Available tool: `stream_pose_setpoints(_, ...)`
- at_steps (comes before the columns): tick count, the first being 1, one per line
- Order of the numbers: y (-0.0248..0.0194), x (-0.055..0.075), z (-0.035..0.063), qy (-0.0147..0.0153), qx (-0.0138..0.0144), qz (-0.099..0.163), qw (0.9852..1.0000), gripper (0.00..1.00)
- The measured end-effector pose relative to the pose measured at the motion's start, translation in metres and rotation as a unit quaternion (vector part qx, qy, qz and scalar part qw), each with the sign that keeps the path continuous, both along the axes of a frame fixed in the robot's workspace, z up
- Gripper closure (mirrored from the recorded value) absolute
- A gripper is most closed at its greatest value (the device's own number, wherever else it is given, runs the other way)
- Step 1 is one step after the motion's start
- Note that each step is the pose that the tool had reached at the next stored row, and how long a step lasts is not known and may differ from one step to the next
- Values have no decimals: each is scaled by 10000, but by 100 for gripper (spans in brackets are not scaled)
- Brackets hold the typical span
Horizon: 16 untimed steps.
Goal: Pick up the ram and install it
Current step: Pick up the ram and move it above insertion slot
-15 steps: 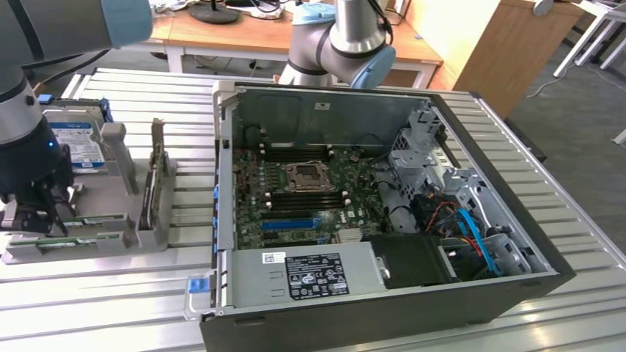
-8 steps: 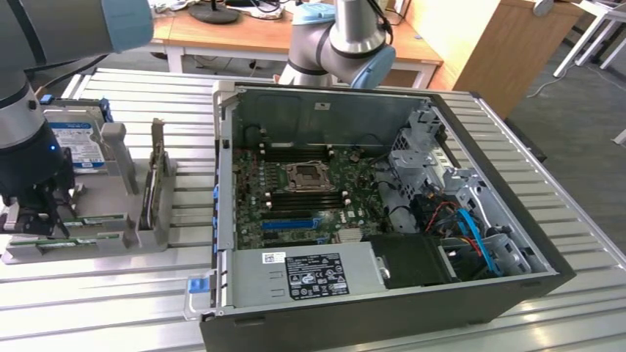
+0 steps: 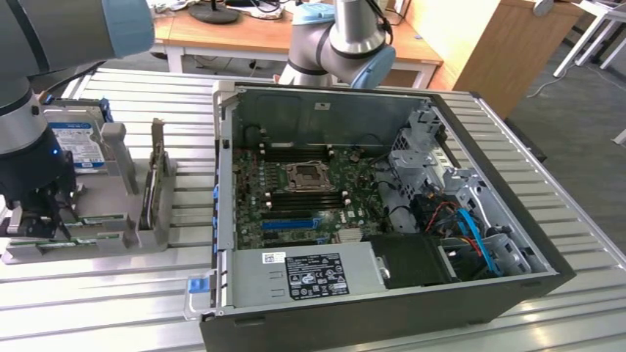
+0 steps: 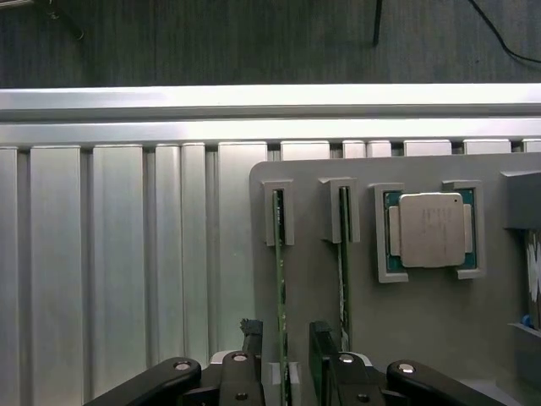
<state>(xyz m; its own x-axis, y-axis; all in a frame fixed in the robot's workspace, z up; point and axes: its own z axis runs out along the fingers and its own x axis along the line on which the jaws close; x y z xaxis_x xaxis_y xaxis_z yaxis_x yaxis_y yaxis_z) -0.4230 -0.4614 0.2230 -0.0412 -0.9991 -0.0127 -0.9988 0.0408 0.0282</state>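
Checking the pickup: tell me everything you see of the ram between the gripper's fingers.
The ram is a thin green board seen edge-on, standing on its long edge in the grey holder, one end held in a slotted bracket. The open gripper straddles it, a gap showing on each side.

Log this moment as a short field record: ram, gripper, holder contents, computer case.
ram: on edge in a slot of the grey holder, not lifted
gripper: jaws open, one on each side of the ram, not closed on it
second stick: on edge in the neighbouring slot
CPU chip: lying flat in its pocket on the same holder
computer case: side open, on the exterior view's right of the holder
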Motion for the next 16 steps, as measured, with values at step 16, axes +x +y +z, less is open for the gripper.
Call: stream_pose_setpoints(16, 0, 0, -95, 0, 0, 82, 10000, 64)
